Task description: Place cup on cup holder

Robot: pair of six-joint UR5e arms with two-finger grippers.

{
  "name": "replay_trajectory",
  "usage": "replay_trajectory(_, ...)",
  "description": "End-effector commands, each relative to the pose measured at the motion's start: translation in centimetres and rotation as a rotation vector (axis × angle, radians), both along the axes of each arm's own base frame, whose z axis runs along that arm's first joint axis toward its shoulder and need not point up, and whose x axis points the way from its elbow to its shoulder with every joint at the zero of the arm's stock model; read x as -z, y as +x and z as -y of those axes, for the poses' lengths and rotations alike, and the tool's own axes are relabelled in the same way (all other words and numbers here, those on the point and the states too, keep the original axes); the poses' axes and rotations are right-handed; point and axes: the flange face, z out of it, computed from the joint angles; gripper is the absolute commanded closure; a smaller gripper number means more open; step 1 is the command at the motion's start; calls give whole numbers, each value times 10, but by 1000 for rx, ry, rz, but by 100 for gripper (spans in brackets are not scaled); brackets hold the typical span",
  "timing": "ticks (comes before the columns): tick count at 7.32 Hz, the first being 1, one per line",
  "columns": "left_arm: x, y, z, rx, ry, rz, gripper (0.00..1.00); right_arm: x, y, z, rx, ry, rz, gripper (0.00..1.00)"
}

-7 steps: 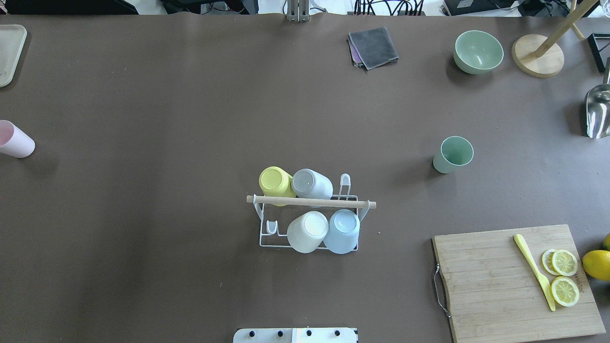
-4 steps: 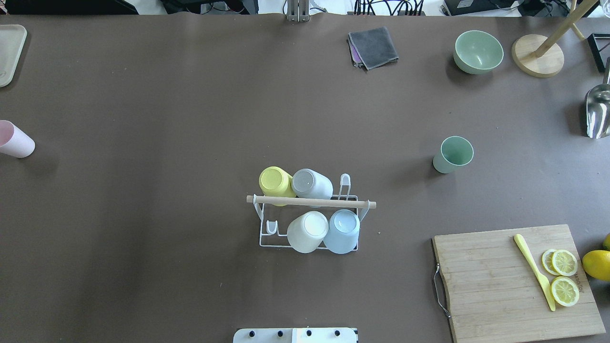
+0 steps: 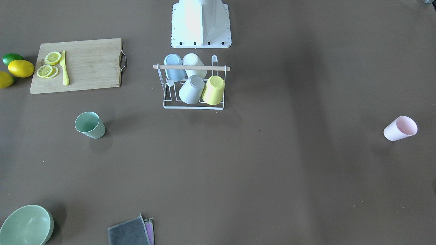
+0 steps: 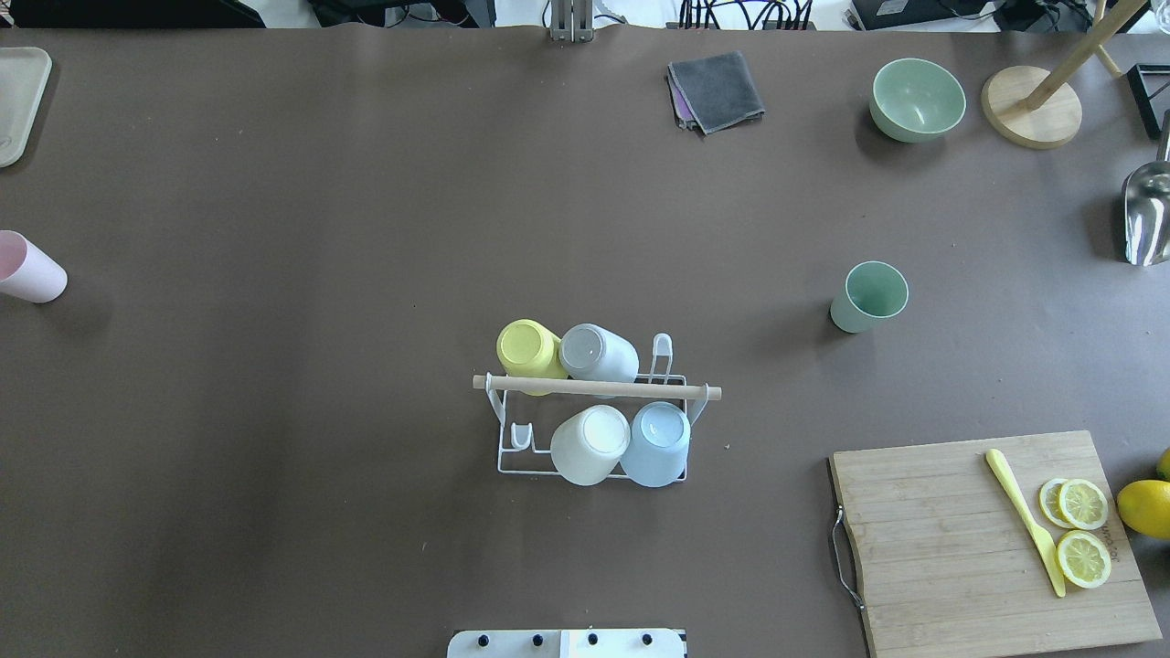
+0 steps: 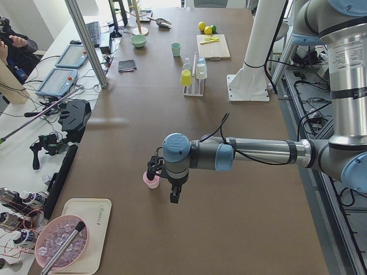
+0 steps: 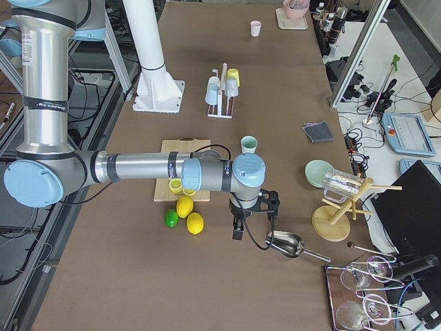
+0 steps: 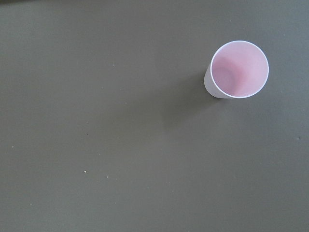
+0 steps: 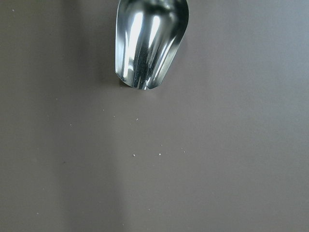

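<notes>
The cup holder [image 4: 594, 388], a white wire rack with a wooden rod handle, stands at the table's middle near the robot base; it also shows in the front view [image 3: 190, 67]. Several cups hang upside down on it. A pink cup [image 4: 32, 270] stands upright at the far left, seen from above in the left wrist view [image 7: 236, 70]. A green cup [image 4: 868, 297] stands upright to the right. My left gripper [image 5: 166, 180] hovers beside the pink cup [image 5: 151, 180]; I cannot tell whether it is open or closed. My right gripper [image 6: 253, 215] hangs near a metal scoop; I cannot tell whether it is open or closed.
A metal scoop [image 8: 149, 43] lies at the right edge [image 4: 1147, 215]. A wooden cutting board [image 4: 987, 539] with lemon slices and a yellow knife is at the front right. A green bowl [image 4: 917, 99], a grey cloth [image 4: 716, 90] and a wooden stand [image 4: 1031, 105] are at the back.
</notes>
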Motion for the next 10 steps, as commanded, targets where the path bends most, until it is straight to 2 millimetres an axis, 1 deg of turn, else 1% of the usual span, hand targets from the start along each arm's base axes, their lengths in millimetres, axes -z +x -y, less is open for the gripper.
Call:
replay_trajectory(1, 1, 23, 8, -58, 6, 40, 1, 1, 0, 1, -4, -1, 1, 0)
replay_trajectory(2, 2, 27, 8, -65, 4, 40, 1, 1, 0, 1, -4, -2, 0, 0)
replay_trajectory(3, 8, 34, 11, -84, 27, 37, 1, 0, 0, 1, -3, -2, -3, 0)
replay_trajectory(4, 13, 34, 14, -98, 55, 39, 1, -1, 0, 0, -5, -6, -3, 0)
replay_trajectory(6, 29, 34, 34, -121, 128, 86, 1, 2, 0, 2, -4, 2, 0, 0)
replay_trajectory(7, 38, 41, 40, -146, 160, 84, 1, 2, 0, 1, -1, 3, 0, 0)
replay_trajectory(8, 41, 47, 52, -188, 199, 87, 1, 2, 0, 1, 0, 4, -2, 0)
replay_trajectory(9, 53, 48, 59, -214, 249, 92, 1, 6, 0, 2, 1, 14, -5, 0)
replay_trajectory(10, 62, 65, 70, -248, 276, 133, 2, 18, 2, 1, 1, 40, -20, 0)
